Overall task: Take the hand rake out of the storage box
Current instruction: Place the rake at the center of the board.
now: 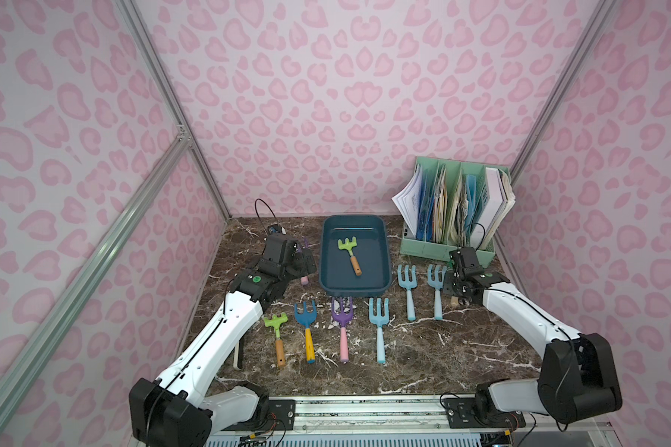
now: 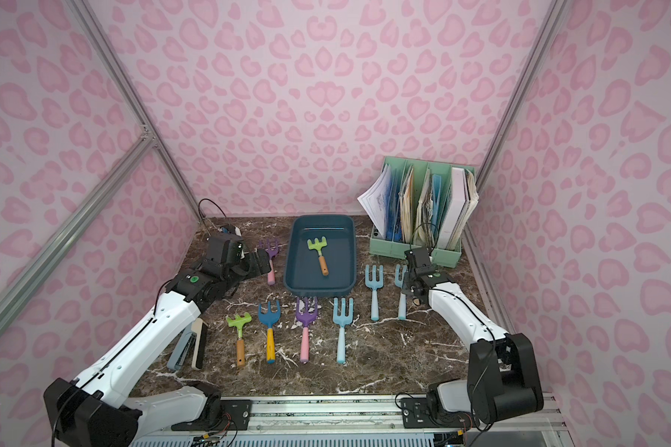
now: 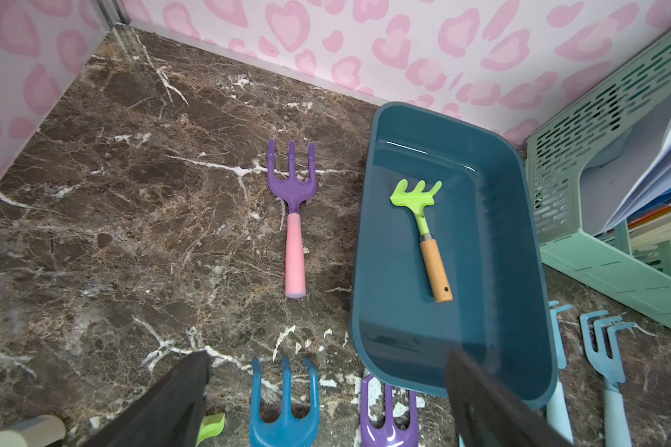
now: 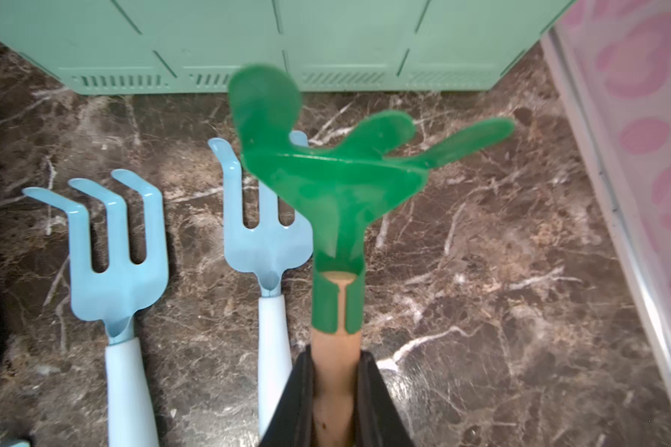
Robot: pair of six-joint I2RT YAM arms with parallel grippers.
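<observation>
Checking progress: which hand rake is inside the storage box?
The lime-green, wooden-handled rake, lying diagonally in the storage box. Only it is inside; its lime-green twin lies out on the table.

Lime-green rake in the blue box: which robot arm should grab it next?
Left, probably. The left gripper is open, empty and beside the storage box holding the lime-green hand rake. The right gripper is shut on a dark green rake.

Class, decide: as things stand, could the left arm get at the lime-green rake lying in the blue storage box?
Probably yes: the left pincer is open beside the storage box, whose top is open, and nothing covers the lime-green rake.
</observation>
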